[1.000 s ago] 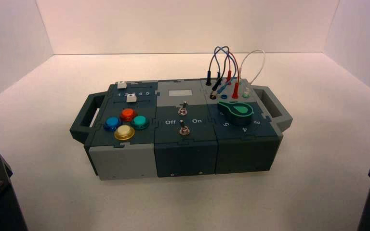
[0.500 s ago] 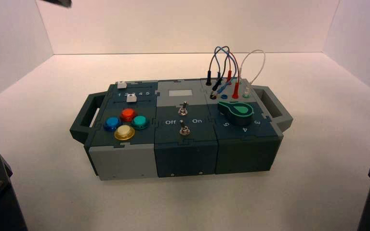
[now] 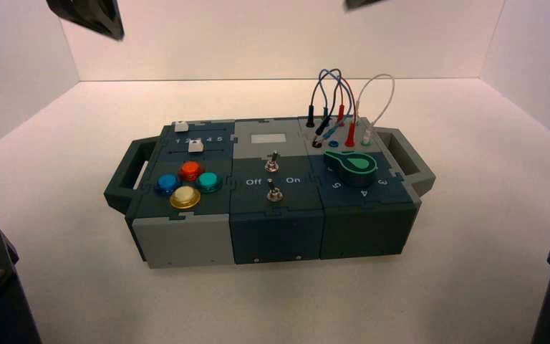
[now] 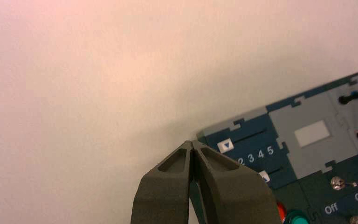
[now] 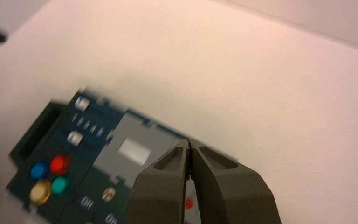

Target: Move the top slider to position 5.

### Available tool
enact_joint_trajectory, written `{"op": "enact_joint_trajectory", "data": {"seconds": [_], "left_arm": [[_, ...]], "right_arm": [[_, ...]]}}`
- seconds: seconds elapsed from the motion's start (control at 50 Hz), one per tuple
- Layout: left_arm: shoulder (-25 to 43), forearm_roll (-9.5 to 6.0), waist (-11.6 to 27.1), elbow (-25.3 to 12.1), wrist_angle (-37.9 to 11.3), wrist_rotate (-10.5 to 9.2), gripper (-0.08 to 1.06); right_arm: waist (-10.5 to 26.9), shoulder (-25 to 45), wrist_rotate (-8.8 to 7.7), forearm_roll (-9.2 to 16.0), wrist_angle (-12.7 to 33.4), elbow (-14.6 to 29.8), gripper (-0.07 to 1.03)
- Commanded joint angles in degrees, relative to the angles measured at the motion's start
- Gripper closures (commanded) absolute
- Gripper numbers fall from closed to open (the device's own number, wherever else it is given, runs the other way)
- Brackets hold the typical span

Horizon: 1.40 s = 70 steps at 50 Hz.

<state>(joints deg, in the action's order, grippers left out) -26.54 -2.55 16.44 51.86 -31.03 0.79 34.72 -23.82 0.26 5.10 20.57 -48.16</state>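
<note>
Box (image 3: pixel 179 244): dark blue and grey, on the white table, handles at both ends.

Top slider (image 4: pixel 225 146): small white square knob at the far-left corner of the box, sitting at the low end of its track, before the printed row. In the left wrist view it lies just ahead of the fingertips and a little to one side, apart from them. Untouched.

Position 5 (image 4: pixel 270 150): last digit of the white row, farther from the tool than the knob. The knob has the whole row to travel.

Second slider (image 3: pixel 196 146): same kind of knob, on the near side of the digit row. Not the target.

Left gripper (image 4: pixel 192 145): fingers pressed together, holding nothing, raised well above the box's left end.

Right gripper (image 5: pixel 189 143): fingers likewise closed and empty, high over the middle of the box.

Progress, by my judgement: approach only. Nothing done on the slider; descent, contact and the full push to 5 all remain.
</note>
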Motion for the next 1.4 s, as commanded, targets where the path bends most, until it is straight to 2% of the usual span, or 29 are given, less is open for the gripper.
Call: {"op": "enact_joint_trajectory", "data": {"seconds": [0.02,0.22,0.44,0.58,0.64,0.8,1.12,1.4], "left_arm": [[2.5,-0.53,0.9,-2.2,-0.2,-0.18,1.0],[7.6,-0.88,3.4,-3.9,-0.4,-0.44,1.0],[12.7,-2.29,3.8,-5.7,-0.5,-0.44,1.0],[15.9,-3.69,3.8,-6.9,-1.5,-0.44,1.0],[18.1,-4.92,3.8,-7.7,-1.8,-0.44,1.0],[22.3,-6.33,3.8,-9.0,-2.3,-0.62,1.0],[27.3,-6.59,3.8,-9.8,-2.6,-0.62,1.0],[28.3,-6.68,3.8,-10.2,-2.7,-0.62,1.0]], "right_arm": [[2.0,1.5,-0.09,0.3,0.7,3.0,0.99],[2.1,2.4,-0.09,0.3,-0.1,3.3,0.99],[2.1,2.8,-0.09,0.4,-1.1,2.8,0.99],[2.1,2.8,-0.09,0.4,-1.1,2.8,0.99],[2.1,2.9,-0.09,0.4,-1.3,2.8,0.99],[2.1,2.5,-0.09,0.4,-1.3,2.7,0.99],[2.1,2.1,-0.09,0.4,-1.3,2.7,0.99],[2.1,2.0,-0.09,0.4,-1.3,2.8,0.99]]}}
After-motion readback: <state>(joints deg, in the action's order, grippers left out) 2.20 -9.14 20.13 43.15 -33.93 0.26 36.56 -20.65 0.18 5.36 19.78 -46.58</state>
